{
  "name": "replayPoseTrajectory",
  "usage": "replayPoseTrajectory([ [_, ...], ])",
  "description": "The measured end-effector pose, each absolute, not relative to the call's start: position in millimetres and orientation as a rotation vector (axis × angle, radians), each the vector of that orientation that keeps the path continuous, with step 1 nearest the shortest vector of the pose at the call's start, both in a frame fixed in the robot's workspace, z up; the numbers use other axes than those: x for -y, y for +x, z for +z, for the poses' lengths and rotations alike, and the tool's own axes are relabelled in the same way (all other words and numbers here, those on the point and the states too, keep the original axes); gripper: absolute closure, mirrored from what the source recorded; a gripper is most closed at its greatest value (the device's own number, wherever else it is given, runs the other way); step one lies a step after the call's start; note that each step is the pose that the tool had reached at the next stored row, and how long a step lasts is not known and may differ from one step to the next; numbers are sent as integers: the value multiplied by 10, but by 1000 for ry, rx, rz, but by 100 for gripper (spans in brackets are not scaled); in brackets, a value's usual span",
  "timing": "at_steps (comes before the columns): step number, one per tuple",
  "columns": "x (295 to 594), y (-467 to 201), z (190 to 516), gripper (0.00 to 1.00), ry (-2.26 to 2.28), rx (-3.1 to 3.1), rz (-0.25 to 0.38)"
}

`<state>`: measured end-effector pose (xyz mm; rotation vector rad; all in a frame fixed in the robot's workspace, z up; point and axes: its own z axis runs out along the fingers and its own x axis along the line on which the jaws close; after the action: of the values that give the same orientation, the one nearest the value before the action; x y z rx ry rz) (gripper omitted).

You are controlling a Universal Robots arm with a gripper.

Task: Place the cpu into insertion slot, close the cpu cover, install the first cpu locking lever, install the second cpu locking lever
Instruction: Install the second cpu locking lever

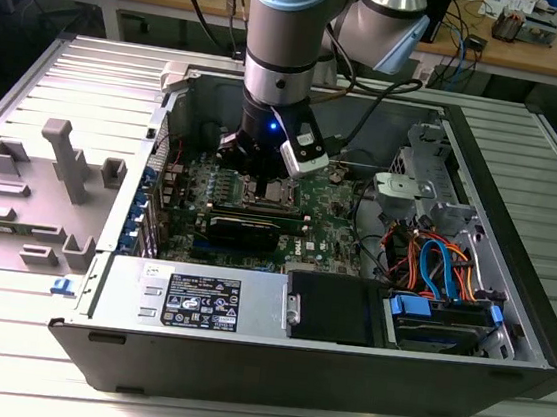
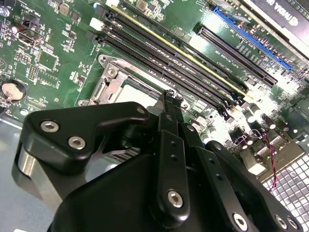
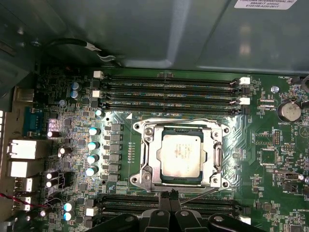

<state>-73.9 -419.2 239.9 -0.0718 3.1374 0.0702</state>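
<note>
The cpu [image 3: 183, 153] lies flat in the insertion slot [image 3: 140, 128] on the green board, its silver top showing. The cpu cover [image 3: 150, 162] lies down over it, framing the chip through its window. A thin metal lever rod [image 3: 200, 192] slants along the socket's edge, right beside my fingertips. My gripper [image 3: 169, 195] is shut, its two black fingers pressed together at that edge. In the second wrist view the gripper [image 2: 169, 96] points its tip down at the socket's cover [image 2: 108, 84]. In the exterior view the gripper [image 1: 264, 162] hangs low inside the open computer case, over the socket [image 1: 266, 189].
Long black memory slots [image 3: 169, 89] run on both sides of the socket. Capacitors [image 3: 91, 145] and a coin battery [image 3: 289, 111] stand nearby. A black card [image 1: 244, 230], the power supply [image 1: 198, 300], coloured cables [image 1: 433, 261] and the case walls [image 1: 169, 106] hem in the board.
</note>
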Motion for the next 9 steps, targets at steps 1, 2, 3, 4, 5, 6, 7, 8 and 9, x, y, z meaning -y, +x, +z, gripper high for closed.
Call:
replayPoseTrajectory([
  [1,4192,-739,2399,89,-72,-3137,70],
  [2,4192,-739,2398,89,-72,-3137,70],
  [3,4192,-740,2398,89,-72,-3137,70],
  [4,4192,-739,2398,89,-72,-3137,70],
  [5,4192,-739,2398,89,-72,-3137,70],
  [6,4192,-739,2398,89,-72,-3137,70],
  [7,4192,-739,2397,89,-72,-3137,70],
  [8,4192,-740,2397,89,-72,-3137,70],
  [9,4192,-740,2397,89,-72,-3137,70],
])
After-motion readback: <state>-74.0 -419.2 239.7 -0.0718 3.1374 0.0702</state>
